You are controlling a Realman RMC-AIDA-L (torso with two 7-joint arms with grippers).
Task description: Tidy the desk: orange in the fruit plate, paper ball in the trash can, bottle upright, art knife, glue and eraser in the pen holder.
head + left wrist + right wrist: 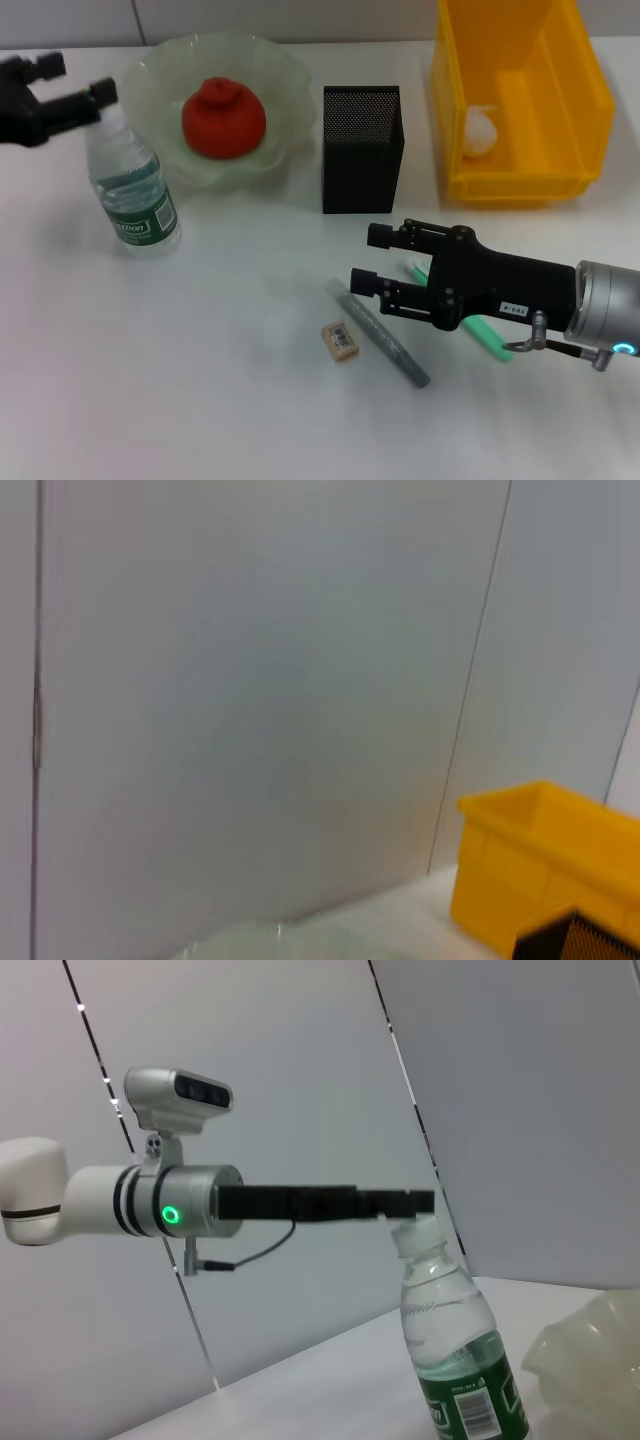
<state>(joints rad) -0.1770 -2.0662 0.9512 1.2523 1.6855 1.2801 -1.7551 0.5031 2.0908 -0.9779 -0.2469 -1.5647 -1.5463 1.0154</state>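
Right claw (pixel 368 258), spread, hovers over the grey stick (pixel 378 333).
Lower squarely across its middle, clear of the eraser (pixel 340 339); left claw (pixel 78 85), spread, sits beside the bottle (pixel 130 190) cap.

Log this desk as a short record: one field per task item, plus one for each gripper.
orange: in the fruit plate
paper ball: in the trash can
bottle: upright, beside the plate
eraser: on the desk, next to a grey stick
pen holder: upright, contents not visible
left gripper: at the bottle's cap, jaws open
right gripper: jaws open above the grey stick, over a green stick
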